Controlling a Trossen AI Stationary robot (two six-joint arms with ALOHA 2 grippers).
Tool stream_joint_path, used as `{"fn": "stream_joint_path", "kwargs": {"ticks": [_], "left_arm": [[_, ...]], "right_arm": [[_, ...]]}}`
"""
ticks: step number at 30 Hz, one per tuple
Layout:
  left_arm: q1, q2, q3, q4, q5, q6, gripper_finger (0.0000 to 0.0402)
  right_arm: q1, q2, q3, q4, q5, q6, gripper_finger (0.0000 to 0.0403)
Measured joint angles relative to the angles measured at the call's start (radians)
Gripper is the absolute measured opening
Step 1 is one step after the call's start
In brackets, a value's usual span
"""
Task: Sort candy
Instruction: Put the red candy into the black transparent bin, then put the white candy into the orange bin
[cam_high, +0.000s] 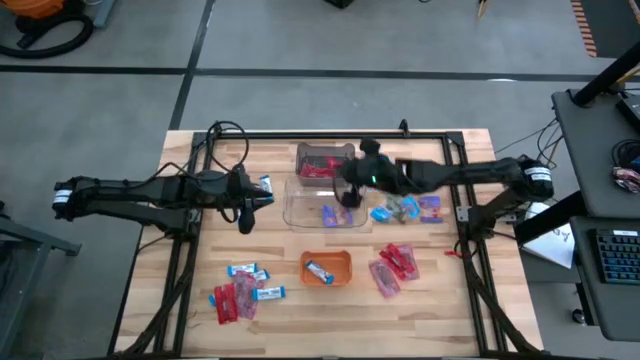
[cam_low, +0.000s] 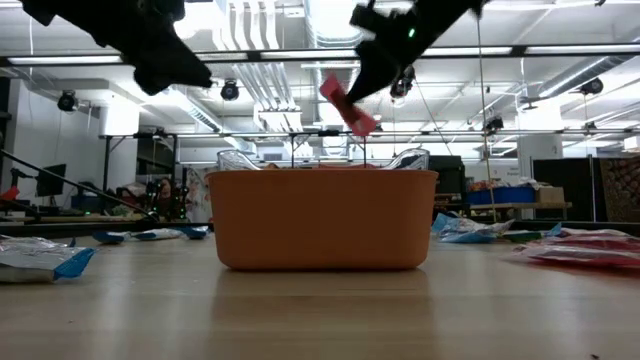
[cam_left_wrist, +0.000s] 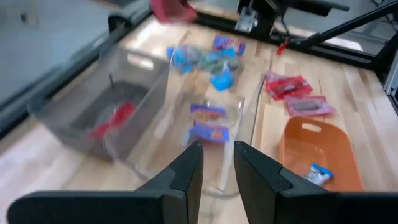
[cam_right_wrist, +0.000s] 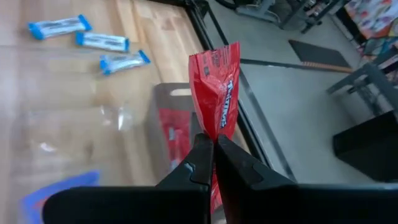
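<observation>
Right end effector (cam_right_wrist: 213, 163) pinches red packet (cam_right_wrist: 216, 90).

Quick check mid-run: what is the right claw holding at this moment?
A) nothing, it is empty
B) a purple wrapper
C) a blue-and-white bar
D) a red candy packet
D: the right claw is pinched shut on a red candy packet, which stands up between its fingers in the right wrist view; the low view shows the same packet hanging in the air above the orange tray.
</observation>
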Motion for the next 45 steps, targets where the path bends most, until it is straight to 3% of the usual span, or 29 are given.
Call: {"fn": "stream_joint_path", "kwargs": {"ticks": [7, 16, 24, 37, 45], "left_arm": [[0.000, -0.001, 0.000, -0.154, 0.000, -0.148, 0.0075], [0.000, 0.037, 0.000, -0.369, 0.000, -0.361, 0.0075], [0.000, 0.071, 0.000, -0.598, 0.000, -0.603, 0.0075], [0.000, 0.180, 0.000, -0.607, 0.000, -0.674, 0.0081], [0.000, 0.290, 0.000, -0.603, 0.000, -0.768, 0.0139]], "right_arm": [[-0.170, 0.111, -0.005, 0.133, -0.181, -0.072, 0.0009], [-0.242, 0.221, -0.005, 0.161, -0.187, -0.096, 0.0009], [-0.242, 0.229, -0.005, 0.169, -0.188, -0.118, 0.0012], [-0.247, 0.226, -0.005, 0.185, -0.195, -0.068, 0.0098], [-0.239, 0.186, -0.004, 0.184, -0.195, -0.043, 0.0125]]}}
